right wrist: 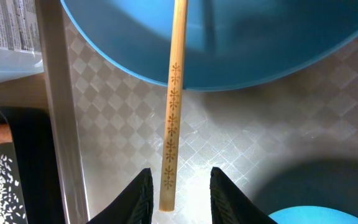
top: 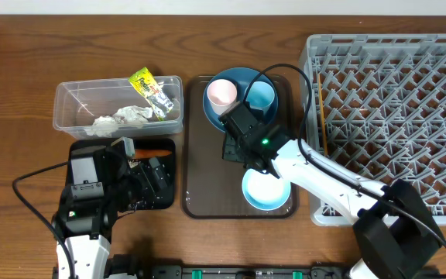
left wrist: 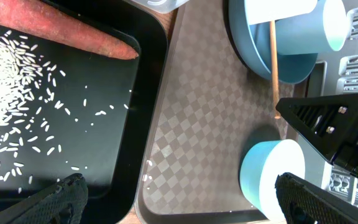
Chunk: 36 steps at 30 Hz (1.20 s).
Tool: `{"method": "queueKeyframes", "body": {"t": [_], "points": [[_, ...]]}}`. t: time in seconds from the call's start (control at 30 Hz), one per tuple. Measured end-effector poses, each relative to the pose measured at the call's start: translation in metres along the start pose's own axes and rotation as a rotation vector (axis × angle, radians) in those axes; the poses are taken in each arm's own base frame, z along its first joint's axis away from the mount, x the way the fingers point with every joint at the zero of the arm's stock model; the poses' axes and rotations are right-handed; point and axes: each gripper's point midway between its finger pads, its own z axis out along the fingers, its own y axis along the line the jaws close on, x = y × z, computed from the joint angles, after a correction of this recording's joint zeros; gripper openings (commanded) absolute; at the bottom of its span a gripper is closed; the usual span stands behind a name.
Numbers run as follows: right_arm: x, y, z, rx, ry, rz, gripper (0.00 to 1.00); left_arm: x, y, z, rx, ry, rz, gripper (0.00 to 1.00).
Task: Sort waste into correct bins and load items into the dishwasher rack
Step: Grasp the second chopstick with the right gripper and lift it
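Far right of the counter [top: 22,62]: the grey dishwasher rack [top: 393,108]. Beside it, mid-counter, the brown serving tray [top: 207,190], carrying the round blue plate [top: 242,75] at its far end and the light blue bowl [top: 265,191] at its near end. On the plate, side by side, the pink cup [top: 222,94] and the light blue cup [top: 262,97].

From the near right, the right arm [top: 324,178] reaching across the tray to the stretch between plate and bowl. At its tip, right jaws narrow but not closed, pointing down at the tray floor, fingers [right wrist: 138,196] either side of the near end of a wooden chopstick [right wrist: 174,93], with a gap on one side of the wood. Lies with its far part across the plate's rim and its patterned end raised above the tray.

Left of the brown tray, at the far side, the clear tub [top: 68,97], holding the crumpled white paper [top: 122,118] and the yellow-green snack wrapper [top: 150,89]. In front of it, the black tray [left wrist: 148,93], with the carrot [left wrist: 61,31] along its far edge and white rice scraps [left wrist: 11,93] scattered over its floor.

Above the seam between black tray and brown tray, left jaws wide apart, holding nothing; fingertips [left wrist: 67,193] low in the wrist view, one over the rice, the other at the bowl.
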Motion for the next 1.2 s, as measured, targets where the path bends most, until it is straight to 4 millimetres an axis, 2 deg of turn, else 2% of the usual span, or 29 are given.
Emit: {"method": "queueKeyframes", "body": {"t": [1.2], "points": [[-0.0066,0.0018,0.0039,-0.001,-0.033,0.011,0.28,0.0000,0.0000,0.0000,0.000,0.000,0.000,0.98]]}}
